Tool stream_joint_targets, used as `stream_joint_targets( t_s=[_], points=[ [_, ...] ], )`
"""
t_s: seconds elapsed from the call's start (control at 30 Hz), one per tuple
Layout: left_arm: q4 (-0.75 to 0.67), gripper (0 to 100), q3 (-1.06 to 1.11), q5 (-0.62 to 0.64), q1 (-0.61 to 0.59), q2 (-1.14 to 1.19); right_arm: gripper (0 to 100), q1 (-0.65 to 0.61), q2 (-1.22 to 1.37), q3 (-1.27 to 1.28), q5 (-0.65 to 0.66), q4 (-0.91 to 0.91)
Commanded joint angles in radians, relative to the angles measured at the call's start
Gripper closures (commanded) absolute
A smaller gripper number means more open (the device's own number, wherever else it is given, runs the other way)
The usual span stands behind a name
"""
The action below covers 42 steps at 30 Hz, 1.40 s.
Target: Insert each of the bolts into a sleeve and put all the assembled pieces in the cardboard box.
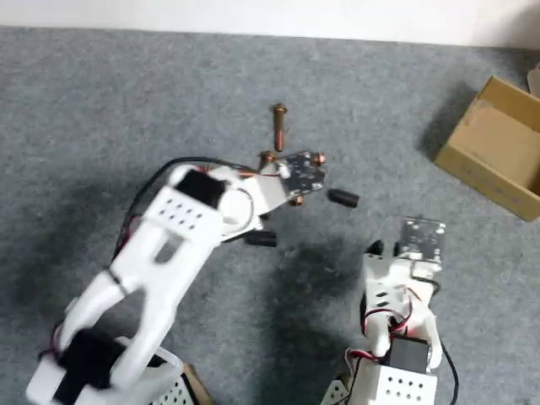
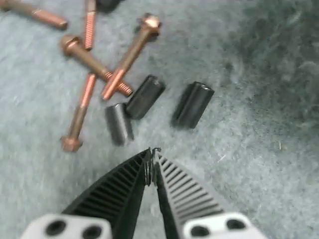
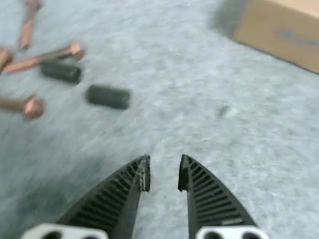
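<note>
Several copper bolts (image 2: 124,62) lie crossed on the grey carpet, with three black sleeves (image 2: 144,96) beside them. My left gripper (image 2: 152,157) hovers just short of the sleeves, shut and holding nothing. In the high view the left arm (image 1: 181,224) stretches over the bolts (image 1: 278,126) at the middle. My right gripper (image 3: 163,172) is slightly open and empty above bare carpet, and two sleeves (image 3: 108,96) and some bolts (image 3: 22,105) lie beyond it. The cardboard box (image 1: 498,148) sits at the far right.
A black sleeve (image 1: 342,197) lies between the two arms and another (image 1: 261,240) lies by the left arm. The right arm (image 1: 396,312) stands at the front right. Open carpet (image 1: 396,101) separates the bolts from the box (image 3: 281,27).
</note>
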Motion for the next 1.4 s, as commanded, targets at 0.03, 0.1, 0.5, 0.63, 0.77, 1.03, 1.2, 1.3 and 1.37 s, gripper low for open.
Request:
stream_joint_targets(
  t_s=[0.03,0.1,0.5,0.63,0.77,1.03,1.2,1.3,1.37],
  points=[
    [-0.005,97,-0.147,-0.031,0.019,0.128,89.2,0.068,0.004,0.101,-0.061,-0.062],
    [-0.003,97,-0.216,-0.064,0.019,0.197,89.2,0.076,0.004,0.102,-0.068,-0.073],
    [0.031,98,-0.667,-0.207,0.062,0.591,89.2,0.044,-0.001,0.107,-0.032,-0.105],
    [0.041,98,-0.731,-0.226,0.058,0.722,89.2,0.042,-0.001,0.108,-0.028,-0.105],
    [0.081,98,-0.766,-0.322,0.067,0.768,89.2,0.013,0.001,0.108,-0.028,-0.105],
    [0.098,97,-0.765,-0.325,0.074,0.768,89.2,0.013,0.004,0.108,-0.025,-0.105],
    [0.140,97,-0.763,-0.345,0.084,0.771,89.2,0.012,0.004,0.108,0.003,-0.104],
    [0.133,95,-0.745,-0.356,0.104,0.779,89.2,0.012,0.004,0.108,0.005,-0.102],
    [0.132,91,-0.742,-0.354,0.119,0.791,89.2,0.010,0.004,0.108,0.005,-0.102]
  ],
)
